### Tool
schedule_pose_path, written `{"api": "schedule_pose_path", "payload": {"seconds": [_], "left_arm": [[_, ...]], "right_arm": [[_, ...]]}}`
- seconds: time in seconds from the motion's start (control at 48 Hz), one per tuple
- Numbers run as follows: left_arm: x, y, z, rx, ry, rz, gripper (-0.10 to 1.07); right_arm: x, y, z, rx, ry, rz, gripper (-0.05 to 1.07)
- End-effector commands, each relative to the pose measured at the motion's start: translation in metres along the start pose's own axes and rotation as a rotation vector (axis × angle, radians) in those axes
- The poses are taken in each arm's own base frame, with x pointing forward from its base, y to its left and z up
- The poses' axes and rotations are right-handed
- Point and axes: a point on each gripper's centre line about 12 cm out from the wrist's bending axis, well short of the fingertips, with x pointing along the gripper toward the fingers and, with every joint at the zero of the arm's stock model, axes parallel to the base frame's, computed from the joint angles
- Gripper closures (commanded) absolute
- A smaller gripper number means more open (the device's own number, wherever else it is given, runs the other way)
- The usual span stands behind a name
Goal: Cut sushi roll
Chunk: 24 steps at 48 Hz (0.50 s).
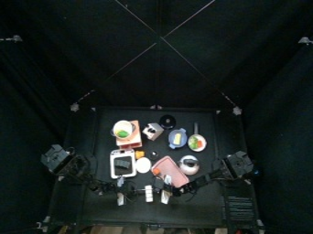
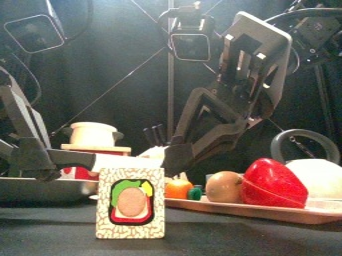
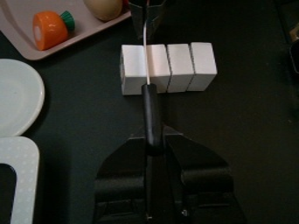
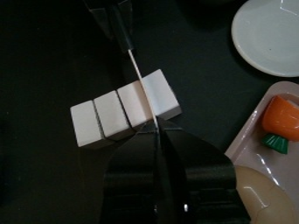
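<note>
White sushi roll lies under the knife gripped by left tool.

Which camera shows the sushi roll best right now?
Left wrist view: sushi roll sits square-on, four white segments, knife across it. Right wrist shows it angled; top view too small; front view shows only its end face.
</note>
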Motion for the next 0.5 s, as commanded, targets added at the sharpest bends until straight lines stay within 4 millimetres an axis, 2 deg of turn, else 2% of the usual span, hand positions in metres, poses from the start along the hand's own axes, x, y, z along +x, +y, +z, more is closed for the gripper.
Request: {"api": "schedule_pose_path", "payload": {"seconds": [0.0,0.167,0.479], "left_arm": [[-0.0057,-0.0042,0.0126,-0.008,-0.039,-0.026,0.62],[-0.0122,-0.0073,0.0208,-0.004,-0.070,-0.055,0.62],[-0.0061,-0.0054,0.0126,0.010,-0.046,-0.037,0.62]], "right_arm": [[-0.0075,-0.0019,0.0143,0.020,-0.035,0.004,0.60],[-0.0138,0.0006,0.0174,0.013,-0.048,0.016,0.60],[-0.0087,-0.0032,0.0138,0.018,-0.036,0.000,0.60]]}}
